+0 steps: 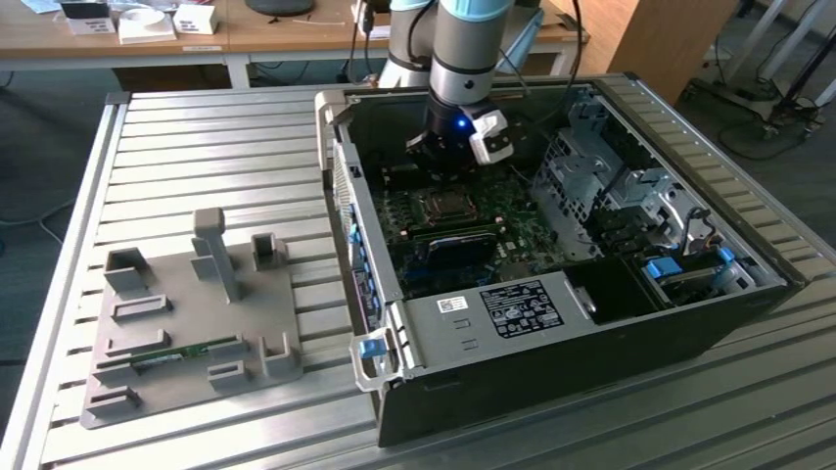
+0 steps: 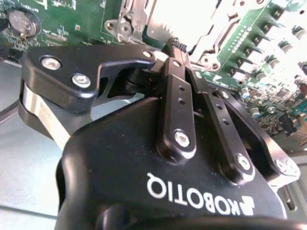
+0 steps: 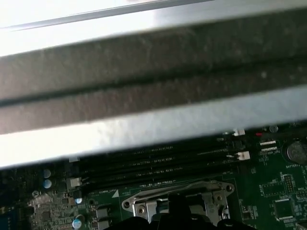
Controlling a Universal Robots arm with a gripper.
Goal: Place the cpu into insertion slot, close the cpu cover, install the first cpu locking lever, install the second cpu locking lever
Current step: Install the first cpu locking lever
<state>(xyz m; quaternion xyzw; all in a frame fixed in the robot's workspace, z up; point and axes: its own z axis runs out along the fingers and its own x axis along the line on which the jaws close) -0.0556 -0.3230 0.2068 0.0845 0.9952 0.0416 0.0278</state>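
Note:
My gripper point(image 1: 441, 168) reaches down into the open computer case point(image 1: 549, 352), just beyond the far edge of the insertion slot point(image 1: 445, 204). In the second wrist view its two black fingers point(image 2: 175, 96) lie pressed together, and the gripper point(image 2: 178, 45) is shut with nothing visible between the tips. They end at the corner of the silvery cpu cover point(image 2: 144, 19), which lies flat on the slot. The area inside the frame glares white, so I cannot tell the cpu from the cover. In the first wrist view the cpu cover point(image 3: 144, 203) shows beside the dark fingertips point(image 3: 175, 213).
Long black memory slots point(image 3: 158, 163) run beside the socket, with the case wall point(image 3: 153, 72) close over them. A coin battery point(image 2: 21, 21) sits on the green board. The metal drive cage point(image 1: 614, 186) fills the case's right side. A grey fixture plate point(image 1: 183, 323) lies on the slatted table point(image 1: 209, 157).

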